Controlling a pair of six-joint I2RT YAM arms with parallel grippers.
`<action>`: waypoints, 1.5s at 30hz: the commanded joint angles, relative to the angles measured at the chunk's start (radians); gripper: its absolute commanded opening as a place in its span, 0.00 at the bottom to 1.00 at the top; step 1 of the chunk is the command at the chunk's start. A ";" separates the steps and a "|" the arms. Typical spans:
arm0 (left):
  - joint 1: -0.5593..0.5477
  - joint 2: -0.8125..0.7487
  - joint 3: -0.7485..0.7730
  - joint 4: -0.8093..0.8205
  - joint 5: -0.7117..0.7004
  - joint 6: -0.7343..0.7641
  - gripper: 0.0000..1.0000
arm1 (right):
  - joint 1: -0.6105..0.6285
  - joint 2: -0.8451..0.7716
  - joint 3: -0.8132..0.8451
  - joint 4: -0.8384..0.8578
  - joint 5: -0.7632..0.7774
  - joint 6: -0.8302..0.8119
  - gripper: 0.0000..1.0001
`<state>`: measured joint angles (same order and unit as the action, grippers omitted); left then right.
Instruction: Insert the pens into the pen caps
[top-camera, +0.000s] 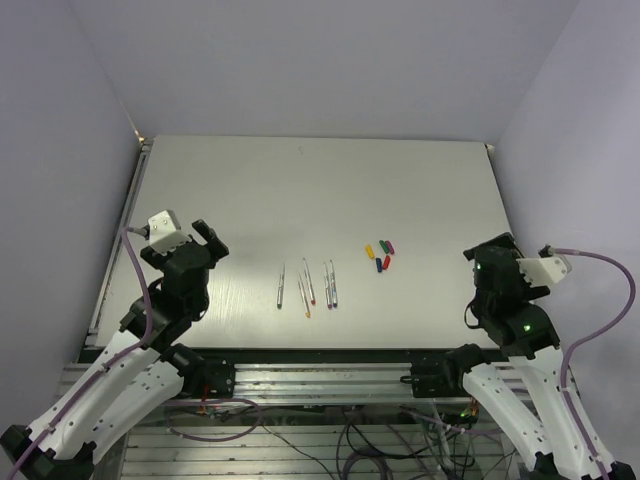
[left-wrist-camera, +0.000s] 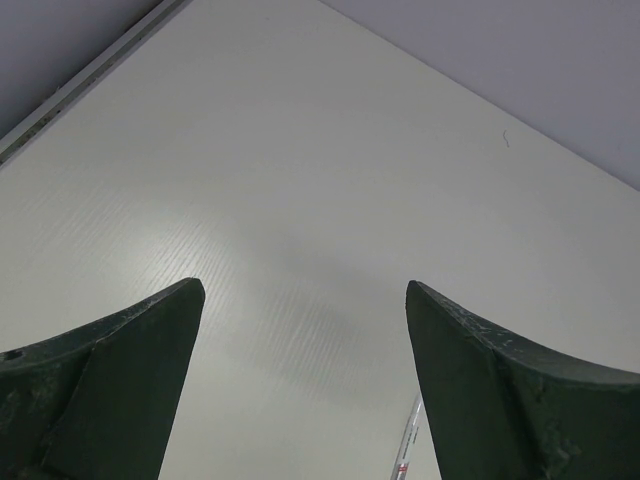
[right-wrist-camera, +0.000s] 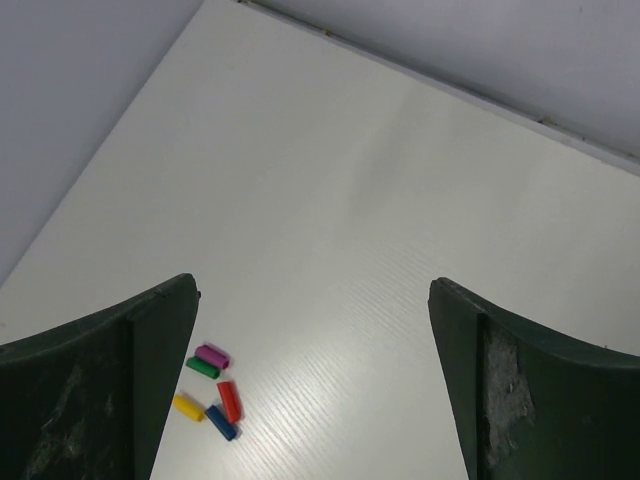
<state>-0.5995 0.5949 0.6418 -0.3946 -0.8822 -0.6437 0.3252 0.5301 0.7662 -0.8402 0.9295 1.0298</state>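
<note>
A: Item one, pens (top-camera: 306, 285): five, loose in a rough row near the front of the table (top-camera: 300, 180). The coloured tips that show point toward the arms. Some lie almost touching.

B: Item two, caps (top-camera: 380, 255): five, in one tight cluster right of the pens and apart from them. None fitted.

A: Left gripper (top-camera: 207, 236): jaws wide, empty, left of the pens. Right gripper (top-camera: 486, 252): jaws wide, empty, right of the caps.

B: Risks, as I judge them. Pens are thin and round, so a closing jaw may roll one away or pinch its neighbour too.

A: Caps are crowded. The red cap (right-wrist-camera: 230, 400) and blue cap (right-wrist-camera: 221, 422) nearly touch, so wide fingers could scatter the lot or lift two.

B: Mating: a cap gripped askew won't meet the tip squarely, and pushing may flick the pen loose. A colour mismatch is also possible, since the tips are hard to read from above.
</note>
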 joint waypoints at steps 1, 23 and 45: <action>-0.005 0.002 -0.002 -0.001 0.000 -0.003 0.93 | -0.004 -0.015 -0.014 0.113 -0.054 -0.168 1.00; -0.005 0.043 0.006 0.059 0.102 0.061 0.93 | -0.004 0.187 -0.035 0.379 -0.344 -0.499 1.00; -0.165 0.000 -0.050 -0.037 0.336 0.117 0.93 | -0.005 0.128 -0.197 0.797 -0.563 -0.659 0.93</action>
<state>-0.7029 0.6106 0.5861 -0.3767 -0.5171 -0.5274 0.3256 0.7052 0.5953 -0.1589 0.3908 0.4145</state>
